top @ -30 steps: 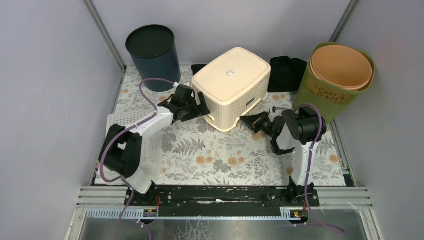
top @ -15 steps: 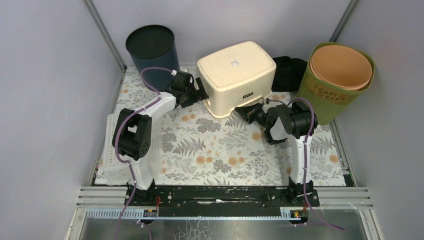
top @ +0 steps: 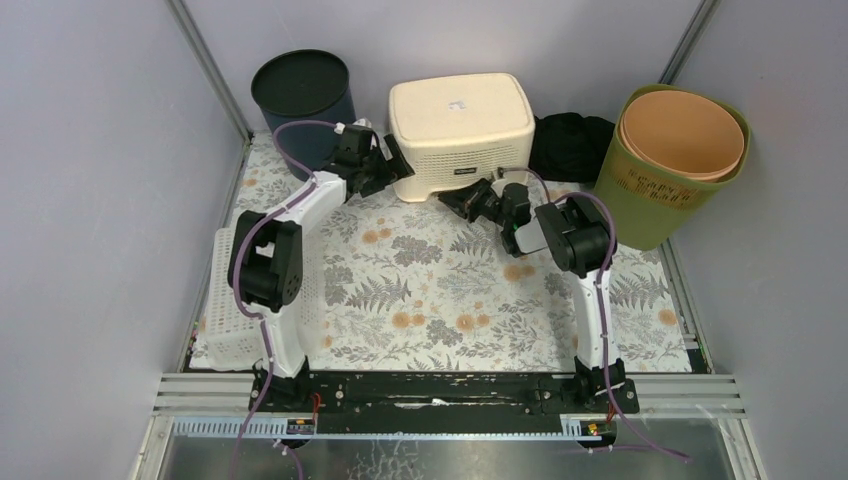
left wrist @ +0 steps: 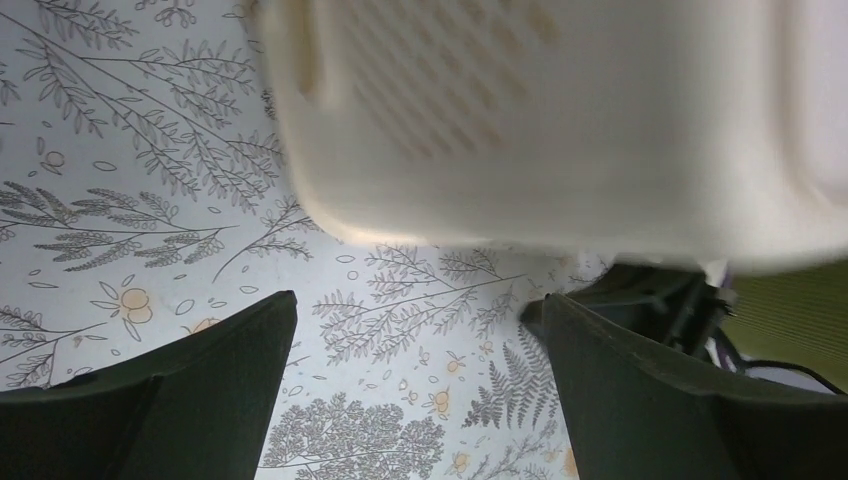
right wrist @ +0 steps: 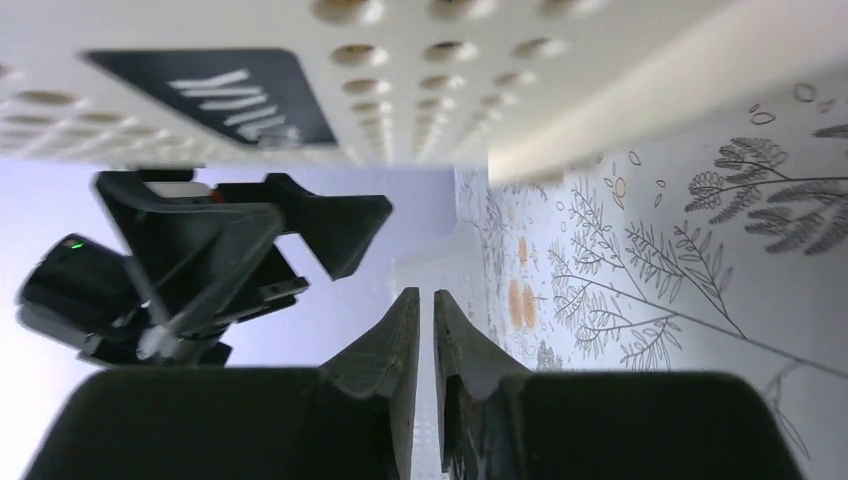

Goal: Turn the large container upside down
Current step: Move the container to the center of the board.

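Observation:
The large container [top: 460, 120], a cream perforated plastic tub, stands bottom-up at the back middle of the floral mat. My left gripper [top: 392, 172] is wide open at its lower left edge with nothing between the fingers; in the left wrist view the container [left wrist: 560, 120] fills the top above the left gripper [left wrist: 420, 310]. My right gripper [top: 457, 200] lies low at the container's front right edge. Its jaws [right wrist: 424, 295] stand a narrow slit apart and hold nothing, just under the container's labelled wall [right wrist: 420, 70].
A dark blue bin [top: 305, 100] stands at the back left. A green bin [top: 650, 190] with an orange bin [top: 685, 130] inside leans at the back right. Black cloth [top: 570, 145] lies to the right of the container. A white perforated tray [top: 225, 290] sits along the left edge.
The container has slid back and turned square to the rear wall. Both arms have stretched farther back with it. The right gripper's jaws have parted to a slit.

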Controlling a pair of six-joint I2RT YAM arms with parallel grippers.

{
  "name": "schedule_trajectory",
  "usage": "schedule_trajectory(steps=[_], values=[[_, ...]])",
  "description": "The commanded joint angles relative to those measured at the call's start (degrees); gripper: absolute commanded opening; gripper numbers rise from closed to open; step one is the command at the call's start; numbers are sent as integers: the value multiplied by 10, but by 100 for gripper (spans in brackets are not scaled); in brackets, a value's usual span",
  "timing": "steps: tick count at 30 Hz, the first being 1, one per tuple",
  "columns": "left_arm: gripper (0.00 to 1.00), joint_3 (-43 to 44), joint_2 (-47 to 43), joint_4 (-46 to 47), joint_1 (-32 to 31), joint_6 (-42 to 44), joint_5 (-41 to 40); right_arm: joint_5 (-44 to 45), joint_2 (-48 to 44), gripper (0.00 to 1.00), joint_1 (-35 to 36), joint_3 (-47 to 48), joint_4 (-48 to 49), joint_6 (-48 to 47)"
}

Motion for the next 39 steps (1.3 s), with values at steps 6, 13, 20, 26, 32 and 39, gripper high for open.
schedule_trajectory(steps=[6,13,20,26,32,39], values=[[100,-54,-98,62,12,-4,24,-38,67,22,10,130,-89,-27],[100,-39,-207,-11,27,20,34,-71,30,45,7,118,-105,-42],[100,26,-312,-103,40,55,9,-116,-101,72,6,16,-143,-96],[100,51,-361,-154,46,71,-3,-132,-247,86,6,-66,-241,-167],[100,24,-404,-193,46,82,8,-125,-372,88,7,-71,-455,-309],[100,-70,-508,-233,46,80,-15,-66,-549,91,25,-93,-703,-453]])
